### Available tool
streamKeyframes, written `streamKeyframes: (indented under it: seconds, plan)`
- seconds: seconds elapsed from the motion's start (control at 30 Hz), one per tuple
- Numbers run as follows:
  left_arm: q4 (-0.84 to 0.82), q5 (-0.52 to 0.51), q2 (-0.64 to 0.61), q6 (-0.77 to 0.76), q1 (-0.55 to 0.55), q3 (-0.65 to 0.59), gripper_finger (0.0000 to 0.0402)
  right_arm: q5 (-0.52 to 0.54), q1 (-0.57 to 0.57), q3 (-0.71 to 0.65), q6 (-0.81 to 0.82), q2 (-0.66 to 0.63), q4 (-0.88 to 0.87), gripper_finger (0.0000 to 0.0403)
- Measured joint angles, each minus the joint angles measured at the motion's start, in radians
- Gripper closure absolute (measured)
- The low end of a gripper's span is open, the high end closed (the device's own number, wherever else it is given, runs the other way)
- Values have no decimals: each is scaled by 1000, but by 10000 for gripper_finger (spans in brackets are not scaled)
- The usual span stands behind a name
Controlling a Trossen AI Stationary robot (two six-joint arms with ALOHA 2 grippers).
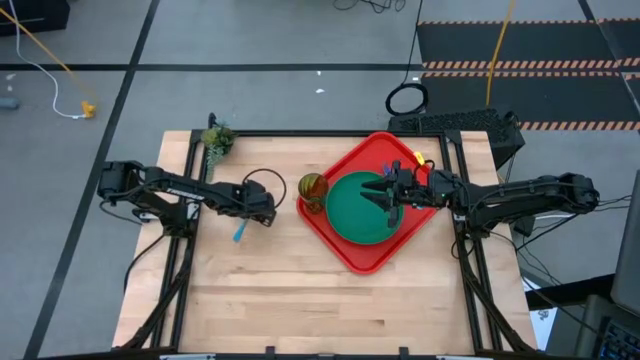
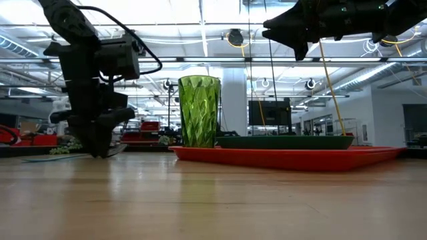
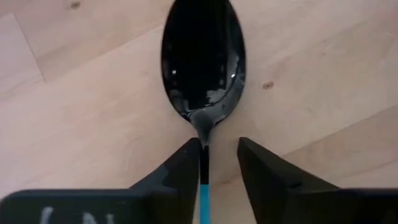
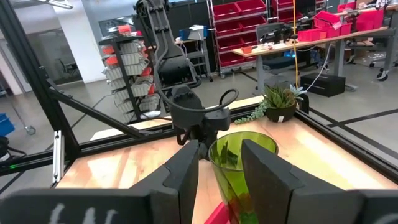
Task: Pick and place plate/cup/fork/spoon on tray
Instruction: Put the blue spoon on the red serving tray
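Observation:
The red tray [image 1: 350, 255] lies on the table's right half with the dark-green plate [image 1: 355, 220] flat in it. The green cup [image 1: 312, 190] stands upright at the tray's left corner; it also shows in the low view [image 2: 199, 110]. The spoon [image 3: 204, 59] lies on the wood left of the tray, its blue handle [image 1: 240, 232] pointing toward the near edge. My left gripper [image 3: 217, 165] is down at the table, open, with a finger on each side of the spoon's neck. My right gripper [image 4: 221, 165] is open and empty, high over the plate [image 2: 293, 33]. I cannot make out the fork. My left gripper points down with the spoon's dark neck [image 3: 203, 140] between its two fingers, close beside one finger [image 3: 183, 168]. I cannot tell whether that finger touches it. The spoon lies flat on the table, bowl up.
A small potted plant [image 1: 217, 140] stands at the table's far left. Black frame rails [image 1: 190, 160] run along the table's left, right and far sides. Bare wood [image 1: 300, 310] stretches across the near half of the table.

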Motion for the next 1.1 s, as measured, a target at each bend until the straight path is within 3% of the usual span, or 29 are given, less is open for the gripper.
streamKeyframes:
  seconds: [0.37,0.7,0.97,1.1]
  plan:
    - [33,-6,2,30,8,-2,388,3,0,0,0,0,0,287]
    - [40,-80,-56,51,13,22,382,9,0,0,26,3,7,287]
    - [50,-172,-240,97,27,53,387,81,45,27,18,115,80,287]
    - [156,-208,-348,188,27,66,381,120,93,111,-25,223,82,287]
